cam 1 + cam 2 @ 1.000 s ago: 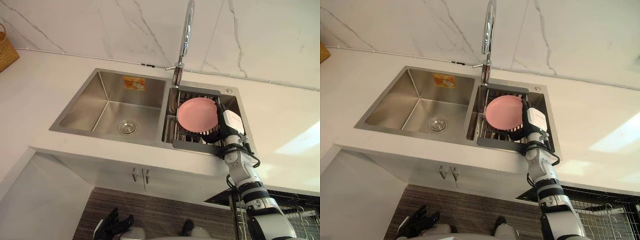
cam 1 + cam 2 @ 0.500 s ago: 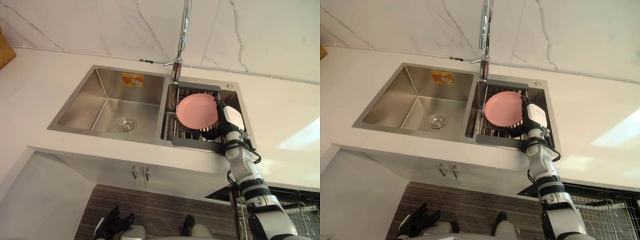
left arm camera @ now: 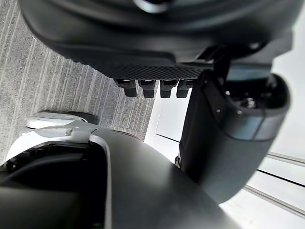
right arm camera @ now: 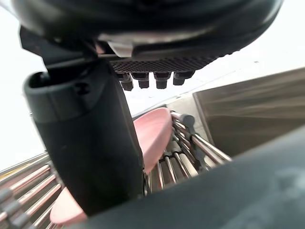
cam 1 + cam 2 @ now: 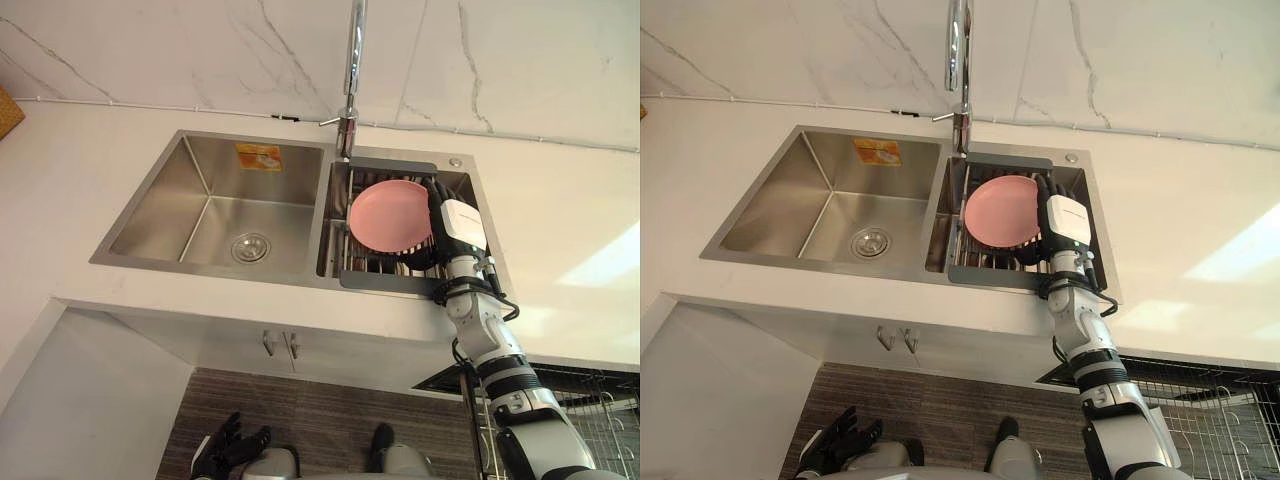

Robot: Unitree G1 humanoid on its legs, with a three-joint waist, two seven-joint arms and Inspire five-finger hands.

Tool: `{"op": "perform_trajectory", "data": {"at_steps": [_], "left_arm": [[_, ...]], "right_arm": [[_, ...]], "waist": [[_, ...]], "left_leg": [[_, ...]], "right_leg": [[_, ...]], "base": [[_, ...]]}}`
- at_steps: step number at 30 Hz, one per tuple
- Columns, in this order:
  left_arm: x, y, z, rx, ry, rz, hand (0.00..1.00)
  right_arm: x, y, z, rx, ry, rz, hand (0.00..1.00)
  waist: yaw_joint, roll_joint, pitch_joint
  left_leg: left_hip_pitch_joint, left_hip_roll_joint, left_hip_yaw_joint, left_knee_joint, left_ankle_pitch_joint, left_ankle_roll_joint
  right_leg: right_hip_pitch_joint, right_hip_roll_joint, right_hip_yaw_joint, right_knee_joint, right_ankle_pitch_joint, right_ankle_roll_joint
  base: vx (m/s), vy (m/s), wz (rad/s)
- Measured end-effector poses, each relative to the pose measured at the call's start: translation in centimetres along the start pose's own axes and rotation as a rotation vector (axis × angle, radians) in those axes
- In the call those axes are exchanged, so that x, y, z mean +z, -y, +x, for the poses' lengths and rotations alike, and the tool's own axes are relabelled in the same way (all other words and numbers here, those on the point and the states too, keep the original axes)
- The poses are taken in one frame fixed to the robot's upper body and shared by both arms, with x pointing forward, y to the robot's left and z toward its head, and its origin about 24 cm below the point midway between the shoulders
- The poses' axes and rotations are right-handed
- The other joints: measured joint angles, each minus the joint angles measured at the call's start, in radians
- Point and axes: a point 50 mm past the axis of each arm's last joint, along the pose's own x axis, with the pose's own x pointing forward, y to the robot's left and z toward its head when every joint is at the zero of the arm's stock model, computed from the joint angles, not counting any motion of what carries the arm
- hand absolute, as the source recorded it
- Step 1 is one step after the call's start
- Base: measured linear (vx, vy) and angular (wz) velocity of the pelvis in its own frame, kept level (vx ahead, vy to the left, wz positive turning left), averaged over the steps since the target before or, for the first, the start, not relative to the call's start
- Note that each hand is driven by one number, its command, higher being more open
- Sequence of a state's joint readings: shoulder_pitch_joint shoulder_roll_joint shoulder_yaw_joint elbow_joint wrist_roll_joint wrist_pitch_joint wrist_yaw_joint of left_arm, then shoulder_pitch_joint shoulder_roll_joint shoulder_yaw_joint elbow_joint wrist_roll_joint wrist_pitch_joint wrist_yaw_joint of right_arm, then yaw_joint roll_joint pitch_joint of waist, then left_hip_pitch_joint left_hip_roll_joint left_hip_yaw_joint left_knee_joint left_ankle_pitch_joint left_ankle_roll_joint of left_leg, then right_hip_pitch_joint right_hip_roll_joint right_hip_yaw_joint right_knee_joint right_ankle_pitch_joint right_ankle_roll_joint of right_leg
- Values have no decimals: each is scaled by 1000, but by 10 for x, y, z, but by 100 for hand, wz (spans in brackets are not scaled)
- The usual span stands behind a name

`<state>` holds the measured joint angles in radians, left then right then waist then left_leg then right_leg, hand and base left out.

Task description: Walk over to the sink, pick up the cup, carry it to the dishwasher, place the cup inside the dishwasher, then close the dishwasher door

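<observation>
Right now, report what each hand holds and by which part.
Cannot be told for the right hand: it sits at the right rim of the pink plate in the sink rack, grip unclear. The left hand, open, holds nothing.

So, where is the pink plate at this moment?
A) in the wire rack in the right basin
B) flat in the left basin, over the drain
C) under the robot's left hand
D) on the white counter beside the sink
A: the pink plate leans in the wire rack on the right side of the sink, with the right hand close at its side.
</observation>
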<state>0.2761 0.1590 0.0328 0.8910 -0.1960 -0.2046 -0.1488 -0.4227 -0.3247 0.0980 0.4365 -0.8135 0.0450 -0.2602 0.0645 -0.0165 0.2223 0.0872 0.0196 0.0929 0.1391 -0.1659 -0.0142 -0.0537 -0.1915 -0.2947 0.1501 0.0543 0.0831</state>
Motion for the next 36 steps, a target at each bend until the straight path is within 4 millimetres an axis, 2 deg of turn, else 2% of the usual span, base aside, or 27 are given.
{"op": "perform_trajectory", "data": {"at_steps": [5,20,27,30,31,34,36], "left_arm": [[0,0,0,-1,0,-1,100],[0,1,0,-6,0,-2,100],[1,1,1,-12,4,-2,100],[6,1,2,-26,20,-16,100],[9,2,3,-35,31,-15,100],[16,5,5,-55,58,-22,100],[17,4,6,-54,65,-36,100]], "right_arm": [[3,0,0,35,51,-78,100],[4,0,0,55,107,-147,100],[10,2,9,82,140,-207,100],[16,12,18,75,178,-256,100],[20,24,28,46,193,-283,100],[28,67,53,-66,211,-348,100],[29,72,56,-56,242,-372,100]], "waist": [[1,2,1],[2,2,1],[1,4,4],[2,4,28],[4,7,36],[15,21,64],[30,19,67]], "left_leg": [[-1,1,-1,0,1,-2],[-8,-1,-15,-7,12,-3],[-22,-1,-24,-16,27,-4],[-37,3,-27,-11,30,4],[-55,6,-27,-6,28,12],[-83,20,-27,3,35,6],[-85,34,-30,2,39,-6]], "right_leg": [[0,0,0,0,0,0],[-5,-1,-11,4,0,0],[-19,-3,-17,8,3,-6],[-27,-2,-25,8,0,-10],[-41,-2,-28,6,-4,-9],[-55,4,-47,5,-5,-12],[-57,16,-54,7,-4,-25]], "base": [[0,0,0],[-7,-3,2],[-33,-17,3],[-71,-35,6],[-80,-46,9],[-41,-61,14],[50,-88,5]]}}
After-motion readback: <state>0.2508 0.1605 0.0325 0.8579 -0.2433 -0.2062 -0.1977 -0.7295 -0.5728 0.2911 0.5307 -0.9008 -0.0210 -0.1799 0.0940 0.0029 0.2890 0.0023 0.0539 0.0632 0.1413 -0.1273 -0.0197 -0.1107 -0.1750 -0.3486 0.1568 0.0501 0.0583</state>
